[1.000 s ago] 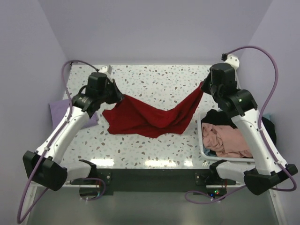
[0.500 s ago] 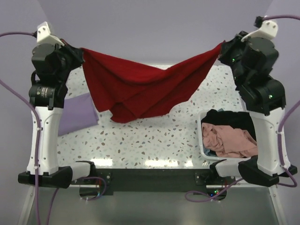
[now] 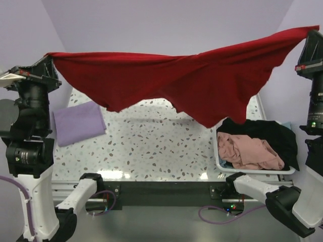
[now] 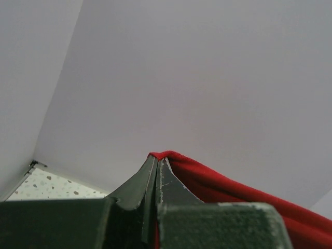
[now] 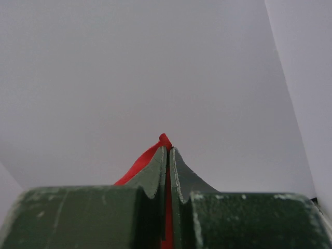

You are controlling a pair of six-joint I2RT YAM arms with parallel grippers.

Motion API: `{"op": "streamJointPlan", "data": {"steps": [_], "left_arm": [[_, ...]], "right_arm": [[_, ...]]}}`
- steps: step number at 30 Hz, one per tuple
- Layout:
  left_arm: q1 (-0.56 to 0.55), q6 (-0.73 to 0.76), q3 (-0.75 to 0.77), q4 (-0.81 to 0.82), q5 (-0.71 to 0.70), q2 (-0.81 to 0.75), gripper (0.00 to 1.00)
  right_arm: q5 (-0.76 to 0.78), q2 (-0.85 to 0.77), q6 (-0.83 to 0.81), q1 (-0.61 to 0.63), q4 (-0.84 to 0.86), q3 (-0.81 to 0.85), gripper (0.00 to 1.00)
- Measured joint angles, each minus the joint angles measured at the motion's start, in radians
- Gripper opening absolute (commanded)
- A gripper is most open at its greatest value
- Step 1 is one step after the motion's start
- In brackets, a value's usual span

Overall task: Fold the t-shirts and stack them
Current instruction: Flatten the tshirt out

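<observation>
1. The red t-shirt (image 3: 192,83) is soft matte knit. It's stretched out in mid-air between the two arms, high above the table. The top edge is pulled nearly straight, and the bottom sags in uneven folds and points. The lowest point dangles near the basket.
2. The left gripper (image 4: 157,163) has dark green fingers pinched right together, with a bit of red hem poking out at the tips.
3. Same deal on the right gripper (image 5: 168,150): jaws squeezed tight on a corner of the red cloth.
4. The lavender t-shirt (image 3: 79,122) lies folded into a flat, roughly square pad on the left side of the table.
5. The white plastic basket (image 3: 252,170) sits at the right near corner. A crumpled salmon-pink t-shirt (image 3: 252,151) is inside, and a black t-shirt (image 3: 262,130) is draped over the far side.
6. The table (image 3: 161,146) is white with grey-brown terrazzo-style flecks, and shiny along the front edge.
7. The walls (image 3: 166,25) are plain, smooth pale lavender on three sides.
</observation>
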Motion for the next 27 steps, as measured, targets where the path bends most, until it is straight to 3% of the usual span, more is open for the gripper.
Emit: {"op": "streamJointPlan", "data": {"steps": [4, 9, 14, 17, 23, 27], "left_arm": [[0.000, -0.004, -0.042, 0.007, 0.080, 0.052, 0.00], [0.020, 0.004, 0.024, -0.021, 0.316, 0.333, 0.00], [0.172, -0.032, 0.016, -0.016, 0.685, 0.619, 0.00], [0.267, -0.080, -0.047, 0.008, 0.834, 0.691, 0.00], [0.320, -0.137, -0.043, 0.055, 0.990, 0.717, 0.00], [0.322, -0.245, -0.043, 0.190, 1.080, 0.692, 0.00]], "right_arm": [[0.011, 0.061, -0.034, 0.000, 0.058, 0.004, 0.00], [0.016, 0.269, -0.079, -0.002, 0.108, 0.002, 0.00], [-0.005, 0.542, -0.076, -0.036, 0.086, 0.004, 0.00], [-0.024, 0.651, -0.060, -0.058, 0.036, 0.004, 0.00], [-0.053, 0.657, -0.036, -0.065, -0.004, 0.030, 0.00], [-0.073, 0.574, -0.021, -0.065, 0.000, 0.044, 0.00]]}}
